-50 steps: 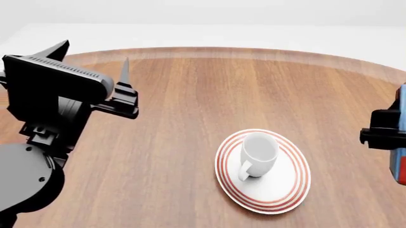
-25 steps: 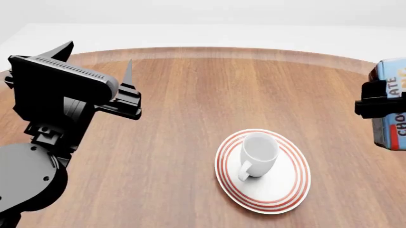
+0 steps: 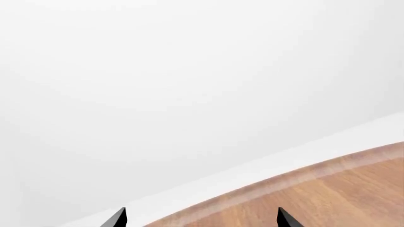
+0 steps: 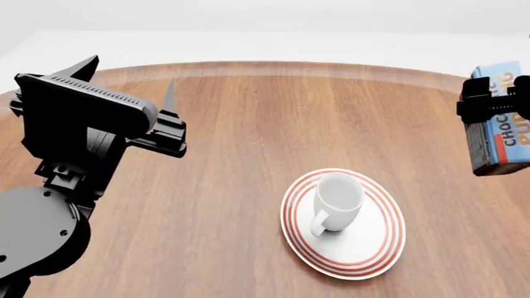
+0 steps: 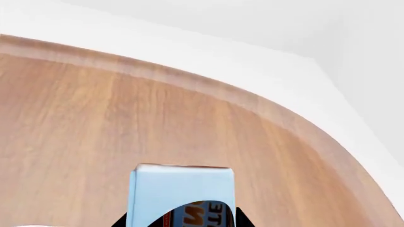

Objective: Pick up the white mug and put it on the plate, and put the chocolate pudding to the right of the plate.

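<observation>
mug: white mug (image 4: 338, 198) already sits on the plate (image 4: 385, 245) | right end effector (image 4: 494, 107) clamped on chocolate pudding (image 4: 502, 127), up in the air right of the plate | left end effector (image 4: 133, 87) spread wide, empty | tip: lower it straight onto bare desk (image 4: 248, 124) right of the plate, flat, clear of the rim

Table (image 4: 248, 124): round, spreading under everything in the head view.
Plate (image 4: 377, 251): on the table, near the front, right of centre.
Mug (image 4: 338, 200): upright on the plate, handle turned to the front left.
Pudding carton (image 4: 501, 121): held in the right gripper (image 4: 488, 105), above the table's right edge, right of and behind the plate.
Left gripper (image 4: 133, 81): raised over the table's left side, well apart from the plate.
</observation>
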Robot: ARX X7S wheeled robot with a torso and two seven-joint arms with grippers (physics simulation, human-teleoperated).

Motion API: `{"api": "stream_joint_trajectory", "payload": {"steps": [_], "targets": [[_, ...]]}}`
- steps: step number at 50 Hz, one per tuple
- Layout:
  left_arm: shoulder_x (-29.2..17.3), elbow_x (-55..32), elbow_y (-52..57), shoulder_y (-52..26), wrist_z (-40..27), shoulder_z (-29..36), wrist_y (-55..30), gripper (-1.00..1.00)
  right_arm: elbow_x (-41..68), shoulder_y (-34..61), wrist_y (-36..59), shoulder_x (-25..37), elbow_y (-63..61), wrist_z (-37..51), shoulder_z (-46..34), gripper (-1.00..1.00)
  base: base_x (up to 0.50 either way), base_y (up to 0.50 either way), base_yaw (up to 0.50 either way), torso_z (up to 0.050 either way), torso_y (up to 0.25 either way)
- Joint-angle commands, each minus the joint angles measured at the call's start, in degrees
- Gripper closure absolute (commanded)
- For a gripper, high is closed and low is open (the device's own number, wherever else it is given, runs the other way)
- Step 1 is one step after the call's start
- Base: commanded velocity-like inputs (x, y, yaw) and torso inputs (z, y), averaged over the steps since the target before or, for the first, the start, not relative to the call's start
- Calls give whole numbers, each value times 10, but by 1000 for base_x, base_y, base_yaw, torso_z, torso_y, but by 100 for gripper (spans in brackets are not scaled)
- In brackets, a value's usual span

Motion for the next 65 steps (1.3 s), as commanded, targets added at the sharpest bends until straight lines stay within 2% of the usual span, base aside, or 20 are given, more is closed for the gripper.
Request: {"api": "stream_joint_trajectory", "payload": {"steps": [1, 26, 46, 53, 65], "targets": [[13, 7, -1, 2, 14, -17, -1, -100, -64, 17, 23, -53, 115, -82, -11, 100, 0, 0, 0, 0, 0], [16, 8, -3, 5, 15, -19, -1, -100, -60, -44, -35, -100, 265, -131, -1, 100, 0, 0, 0, 0, 0], [18, 10, -6, 8, 17, -19, -2, -100, -58, -91, -68, -123, 327, -168, 1, 100, 0, 0, 0, 0, 0], [18, 10, -4, 8, 16, -20, -3, -100, -40, -94, -84, -146, 394, -199, 21, 100, 0, 0, 0, 0, 1], [20, 10, -6, 10, 17, -20, -4, -100, -3, -95, -96, -147, 435, -215, 58, 100, 0, 0, 0, 0, 0]]}}
